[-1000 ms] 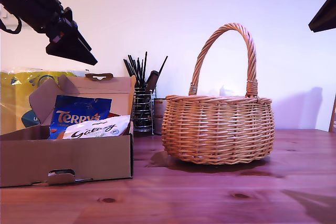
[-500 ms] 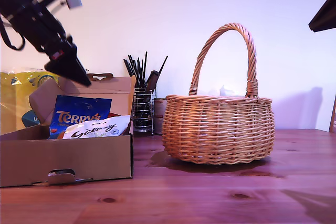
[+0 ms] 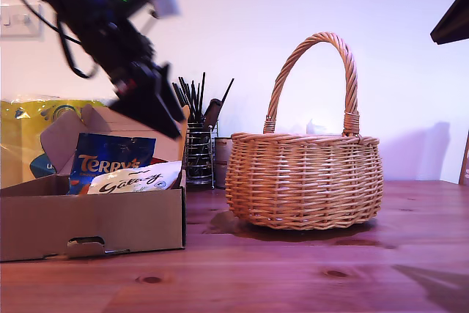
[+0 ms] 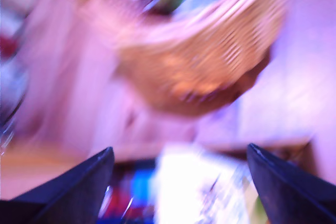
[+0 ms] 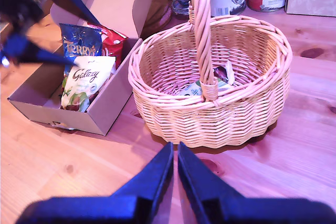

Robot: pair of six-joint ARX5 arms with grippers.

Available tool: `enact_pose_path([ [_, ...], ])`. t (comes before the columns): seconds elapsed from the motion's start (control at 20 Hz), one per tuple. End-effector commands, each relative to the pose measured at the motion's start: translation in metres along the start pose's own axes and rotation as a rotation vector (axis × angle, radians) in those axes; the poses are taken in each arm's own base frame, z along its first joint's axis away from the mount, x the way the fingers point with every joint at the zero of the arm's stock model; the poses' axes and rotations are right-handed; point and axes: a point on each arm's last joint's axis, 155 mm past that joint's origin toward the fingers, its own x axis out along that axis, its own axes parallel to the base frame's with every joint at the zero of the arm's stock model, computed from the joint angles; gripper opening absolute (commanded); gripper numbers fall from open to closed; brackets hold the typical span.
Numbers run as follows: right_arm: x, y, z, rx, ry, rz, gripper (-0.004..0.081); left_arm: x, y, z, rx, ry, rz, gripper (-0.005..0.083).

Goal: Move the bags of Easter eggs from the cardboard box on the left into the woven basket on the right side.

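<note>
My first gripper (image 3: 157, 111) is hanging above the shallow brown cardboard box (image 3: 95, 229), at about nine o'clock in the exterior view, angled down toward the open carton; I judge it is there to pick a pouch. Its wrist view is blurred, but its jaws are standing wide apart with nothing between them. Inside the box, the blue "Terry's" bag (image 3: 106, 160) is leaning upright against the raised flap lid, and the white bag with script lettering (image 5: 84, 80) is lying in front of it, tilted onto the front wall; a red bag (image 5: 111, 39) is peeking out behind the blue one. The round tan wicker basket with the tall arched handle (image 3: 304, 177) is sitting near the centre of the exterior view, toward three o'clock of the box. Something crinkly is already lying in it, beside the handle's base. My second gripper (image 5: 175, 167) is waiting near the basket, jaws pressed together and holding nothing
</note>
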Motion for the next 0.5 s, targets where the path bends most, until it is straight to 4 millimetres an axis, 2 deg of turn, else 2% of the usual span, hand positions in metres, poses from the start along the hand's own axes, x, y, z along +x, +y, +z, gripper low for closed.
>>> enact_pose_path([
  [0.0,0.001,0.001,0.004,-0.005,-0.004,0.005,-0.0012,0.025,-0.005,-0.032,-0.020,0.076,-0.040,0.0723],
  [0.1,0.002,0.001,0.003,-0.003,0.001,0.005,-0.0012,0.035,-0.005,-0.049,-0.029,0.131,-0.047,0.0723],
  [0.3,0.003,0.000,0.002,0.000,0.006,0.006,-0.0012,0.030,0.004,-0.064,-0.056,0.151,-0.028,0.0723],
  [0.45,0.005,0.000,0.002,0.000,0.007,0.006,-0.0012,0.028,-0.008,-0.075,-0.129,0.162,-0.089,0.0722],
])
